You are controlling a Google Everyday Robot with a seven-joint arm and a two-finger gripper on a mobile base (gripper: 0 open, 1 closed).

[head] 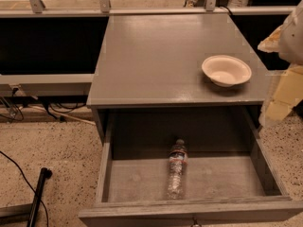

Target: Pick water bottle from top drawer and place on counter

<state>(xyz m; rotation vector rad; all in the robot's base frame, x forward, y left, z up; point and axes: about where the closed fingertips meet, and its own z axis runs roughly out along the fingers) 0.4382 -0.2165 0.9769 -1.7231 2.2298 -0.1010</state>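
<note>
Nearest the camera, the top drawer (142, 211) is seen pulled well out of the cabinet. Its front plank is cut off by the lower edge, so only a trace of the knob can be made out. On its pale, weathered bottom the water bottle (176, 171) is laid on its side, about midway between the side walls. Its neck and dark label band are turned toward the back and its base toward the front plank. Nothing but the drawer bottom is touched by it. Behind the bottle, the inside of the cabinet is lost in shadow.

Above the drawer the counter (156, 56) is shown as a flat grey top. A white bowl (226, 70) is set upright near its right front corner, well apart from the bottle.

The gripper (282, 96) is found at the right edge, just beside the counter's right side and above the drawer's right wall. It is seen only as pale cream shapes, largely cut off by the frame. It is fully opened, and nothing is held. The bottle is not touched by it.

To the left, a speckled floor (57, 150) is seen, with dark cables (14, 110) under a low ledge and a black pole (38, 193) slanting toward the lower corner. A metal rail (142, 12) is run along the back.
</note>
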